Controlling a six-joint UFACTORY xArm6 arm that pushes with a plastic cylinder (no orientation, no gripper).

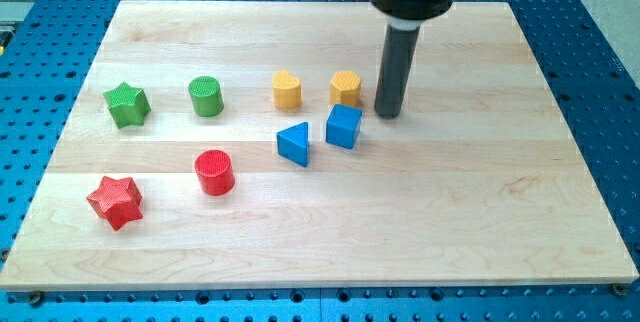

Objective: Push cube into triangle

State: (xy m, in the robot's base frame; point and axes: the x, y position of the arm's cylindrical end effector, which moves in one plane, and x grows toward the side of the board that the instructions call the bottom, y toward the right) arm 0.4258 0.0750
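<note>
1. Red star [115, 201] and red cylinder [214, 172] are sitting nearest the view's bottom.
2. Blue triangle [294, 143] is lying just left of the blue cube [343, 125], apart.
3. My tip [388, 113], carrying no pincer and grasping nothing, is resting just right of the cube.

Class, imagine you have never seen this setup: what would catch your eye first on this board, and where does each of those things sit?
The dark rod comes down from the view's top, and my tip rests on the wooden board just right of the blue cube and the yellow hexagonal prism. Next comes the blue pair near the centre: the cube with the blue triangle close to its left, a small gap between them. The red star stands out at the lower left.
</note>
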